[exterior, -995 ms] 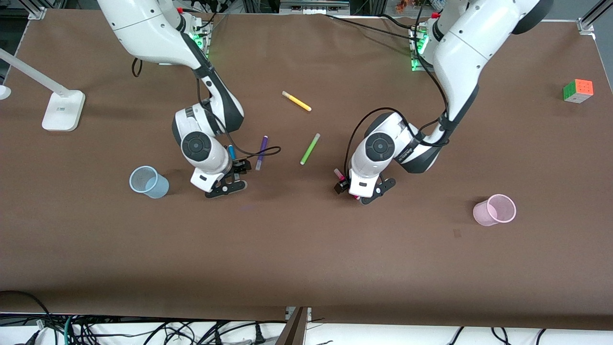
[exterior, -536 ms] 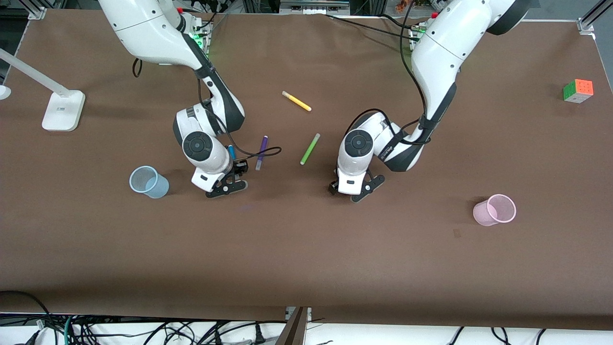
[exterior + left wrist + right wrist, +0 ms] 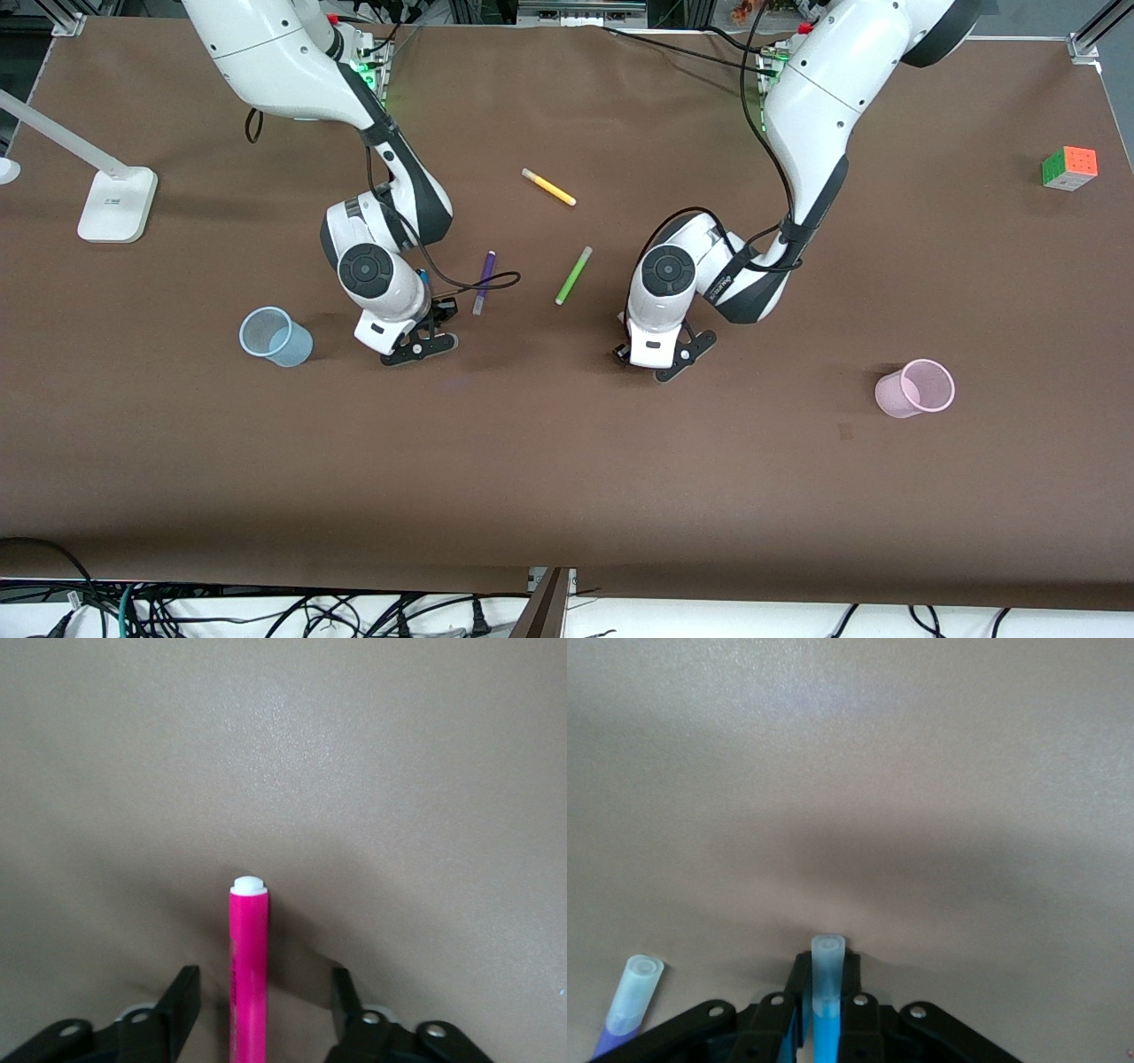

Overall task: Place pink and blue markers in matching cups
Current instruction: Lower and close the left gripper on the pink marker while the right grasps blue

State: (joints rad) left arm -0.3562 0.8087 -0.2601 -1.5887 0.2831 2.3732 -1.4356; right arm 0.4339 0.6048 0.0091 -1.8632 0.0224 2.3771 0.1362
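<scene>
Pink marker [image 3: 249, 979] lies btwn spread left pincer [image 3: 263, 1010]; right pincer [image 3: 824, 1014] clamps blue marker [image 3: 827, 992].

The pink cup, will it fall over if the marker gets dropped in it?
It might. The pink cup looks thin, see-through and empty, so probably very light. It stands alone on the table with nothing bracing it. The pink marker between the left hand's open fingers looks long, so it would likely lean on the rim.

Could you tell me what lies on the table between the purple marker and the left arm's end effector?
In the front view, only the green marker lies between the purple marker and the left end effector; otherwise bare brown table.
</scene>
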